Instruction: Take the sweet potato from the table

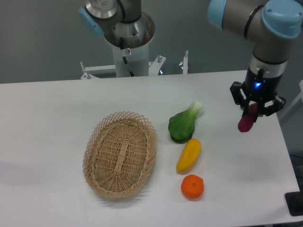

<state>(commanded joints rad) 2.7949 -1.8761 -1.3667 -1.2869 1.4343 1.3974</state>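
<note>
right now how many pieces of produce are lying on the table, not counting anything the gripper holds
3: the green leafy vegetable right of the basket, the yellow vegetable just in front of it, and the orange fruit nearest the front edge. None seem hidden.

Camera: one fixed view, no second view to compare. Position: raised, in front of the bench (pixel 57 109), looking down and toward the robot's base column (pixel 129 40), which stands at 12 o'clock beyond the far edge. Range: medium; nearly the whole bench top fits, its left end cut by the frame, its right edge visible at 3 o'clock. Framing: basket (pixel 120 153) slightly left of centre; arm enters from upper right; grey wall fills the top.
</note>
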